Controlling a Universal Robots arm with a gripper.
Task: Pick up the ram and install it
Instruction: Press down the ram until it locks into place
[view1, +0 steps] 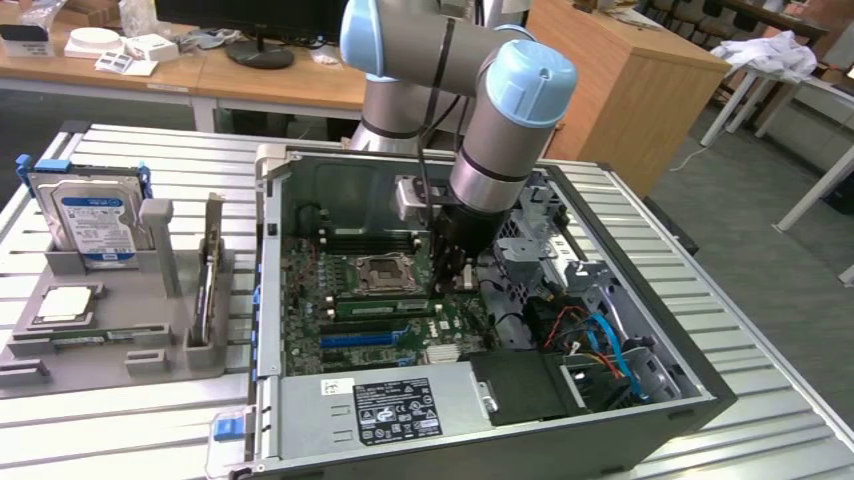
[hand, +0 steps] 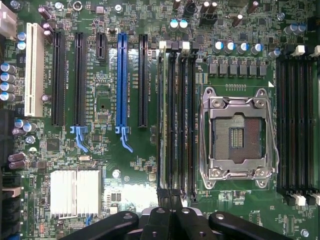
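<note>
The ram (hand: 163, 120) is a thin pale-green stick standing on edge in the memory slot furthest from the CPU socket (hand: 236, 132). It runs the full length of that bank of black slots. In the exterior view the ram (view1: 380, 307) is a green strip just in front of the socket. My gripper (hand: 172, 212) is shut, its black fingers together over the near end of that slot bank. I cannot tell whether they touch the ram. The gripper (view1: 454, 278) reaches straight down into the open computer case (view1: 274, 300).
A grey fixture (view1: 120, 350) on the exterior view's left holds a silver-and-blue hard drive (view1: 94, 215) and an upright thin board (view1: 211, 270). Inside the case are a power supply (view1: 387, 405), orange and blue cables (view1: 601, 345) and a drive cage (view1: 534, 225). Case walls surround the motherboard.
</note>
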